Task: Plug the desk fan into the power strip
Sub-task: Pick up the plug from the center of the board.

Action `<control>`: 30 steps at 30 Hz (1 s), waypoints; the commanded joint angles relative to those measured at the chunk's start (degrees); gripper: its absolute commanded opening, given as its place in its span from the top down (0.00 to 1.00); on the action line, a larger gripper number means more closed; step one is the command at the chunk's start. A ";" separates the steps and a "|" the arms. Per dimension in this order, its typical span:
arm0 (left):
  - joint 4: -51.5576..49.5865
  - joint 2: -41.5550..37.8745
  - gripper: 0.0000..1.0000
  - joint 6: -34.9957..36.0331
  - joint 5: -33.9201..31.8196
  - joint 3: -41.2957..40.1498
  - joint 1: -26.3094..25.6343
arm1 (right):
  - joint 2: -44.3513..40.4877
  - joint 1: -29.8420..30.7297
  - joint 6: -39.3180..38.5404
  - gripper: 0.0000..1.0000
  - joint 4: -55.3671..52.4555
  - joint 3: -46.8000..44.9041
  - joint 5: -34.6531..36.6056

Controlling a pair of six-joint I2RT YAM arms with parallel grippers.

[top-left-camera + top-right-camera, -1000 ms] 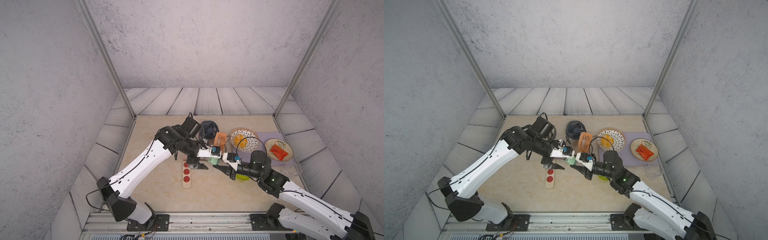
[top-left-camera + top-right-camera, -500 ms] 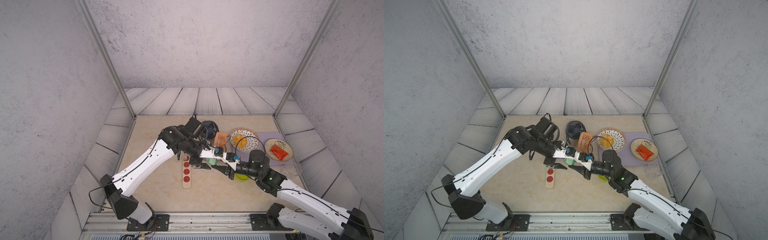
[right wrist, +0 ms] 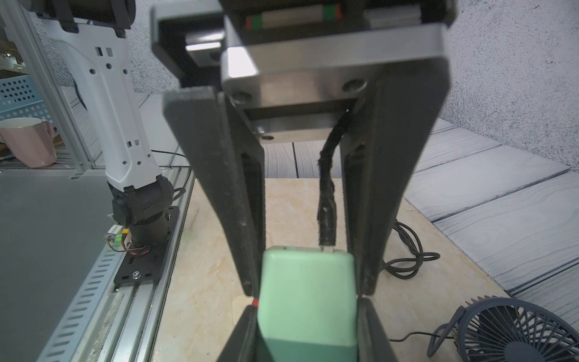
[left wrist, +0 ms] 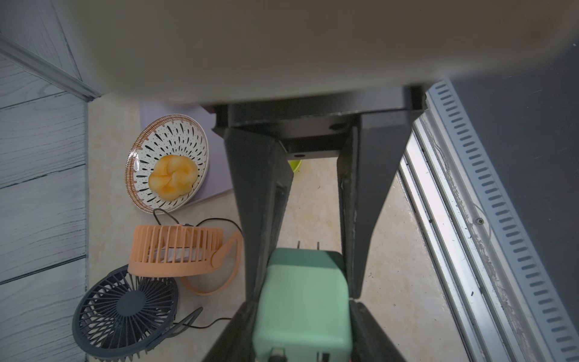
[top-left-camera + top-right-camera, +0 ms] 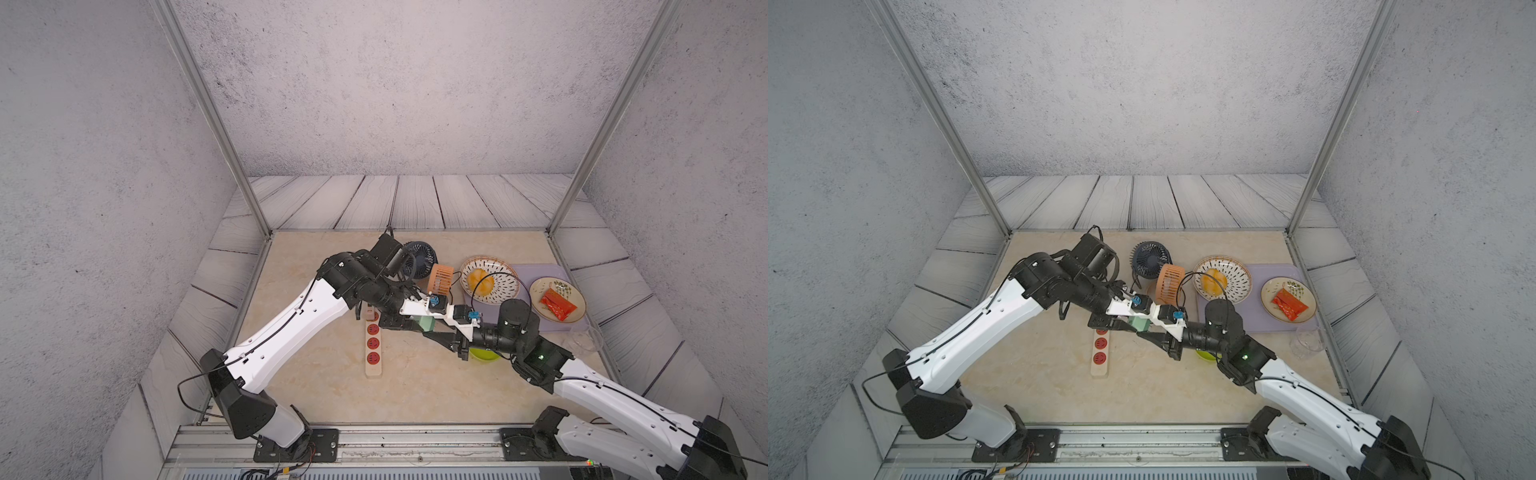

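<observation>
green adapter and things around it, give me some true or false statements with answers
1. The left gripper and the right gripper both clamp the green adapter. True.
2. The adapter is plugged into the power strip. False: it is held clear of the strip.
3. The orange fan is beside the dark blue fan. True.
4. The bun shares a plate with the red packet. False: bun on the patterned plate, packet on the tan plate.

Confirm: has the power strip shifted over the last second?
No. The power strip lies where it did, its near end equally far from the front rail.
</observation>
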 commanded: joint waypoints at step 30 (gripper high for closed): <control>-13.23 -2.21 0.86 -3.87 -24.62 -10.30 3.43 | -29.93 -0.53 5.73 0.01 -21.14 -6.89 37.74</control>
